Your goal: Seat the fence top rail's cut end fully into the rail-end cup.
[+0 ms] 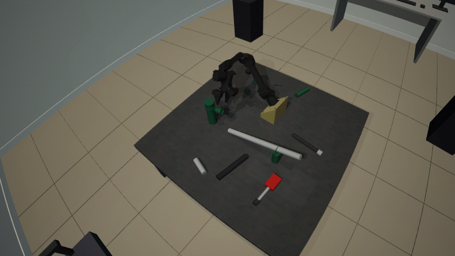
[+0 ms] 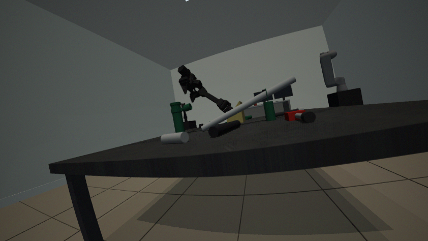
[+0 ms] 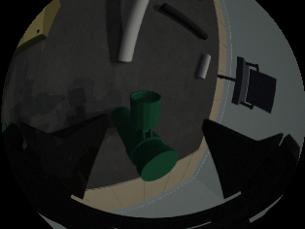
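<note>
The big green post [image 1: 209, 115] [image 2: 178, 119] stands at the table's left rear. Its rail-end cup [image 1: 219, 110] [image 2: 187, 107] [image 3: 147, 106] sticks out sideways just under the post cap, and its mouth is empty. The white rail [image 1: 261, 142] [image 2: 248, 103] [image 3: 137, 16] runs slanted through the loop cap on the small green post [image 1: 275, 157] [image 2: 269, 111]. Its low end rests on the table, well apart from the cup. My gripper [image 1: 224, 95] [image 2: 191, 95] [image 3: 156, 121] is open and empty, hanging just above the cup and the big post and clear of the rail.
A yellow wedge [image 1: 275, 110] [image 2: 237, 115] sits by the arm's base. A short white cylinder [image 1: 200, 166] [image 2: 174, 137], a dark cylinder [image 1: 232, 166] [image 2: 224, 128], a dark rod [image 1: 305, 142], a red-headed tool [image 1: 273, 181] and a green cylinder [image 1: 302, 92] lie around.
</note>
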Tool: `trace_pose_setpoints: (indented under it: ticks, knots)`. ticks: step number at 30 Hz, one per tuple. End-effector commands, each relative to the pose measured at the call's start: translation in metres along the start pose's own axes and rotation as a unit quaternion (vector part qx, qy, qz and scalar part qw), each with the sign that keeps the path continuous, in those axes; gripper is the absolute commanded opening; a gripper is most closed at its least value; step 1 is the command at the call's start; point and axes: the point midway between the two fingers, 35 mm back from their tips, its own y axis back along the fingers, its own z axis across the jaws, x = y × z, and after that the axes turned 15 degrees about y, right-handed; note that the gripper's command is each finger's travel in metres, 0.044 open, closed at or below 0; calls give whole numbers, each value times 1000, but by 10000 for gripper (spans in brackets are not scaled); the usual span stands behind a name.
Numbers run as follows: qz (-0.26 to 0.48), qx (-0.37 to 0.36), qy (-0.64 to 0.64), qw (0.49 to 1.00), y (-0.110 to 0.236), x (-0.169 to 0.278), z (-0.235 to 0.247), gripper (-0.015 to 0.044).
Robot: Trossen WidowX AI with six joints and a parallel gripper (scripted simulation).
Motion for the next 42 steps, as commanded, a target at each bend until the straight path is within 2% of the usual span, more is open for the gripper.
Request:
trace_pose_setpoints:
  ticks: [1,5,10,42]
  knots:
    - [-5,4,33,999,0,1,2,440]
    - [-5,4,33,999,-2,0,3,440]
    - [-4,4,33,999,-24,-2,16,440]
    - [-4,4,32,999,-68,-2,14,440]
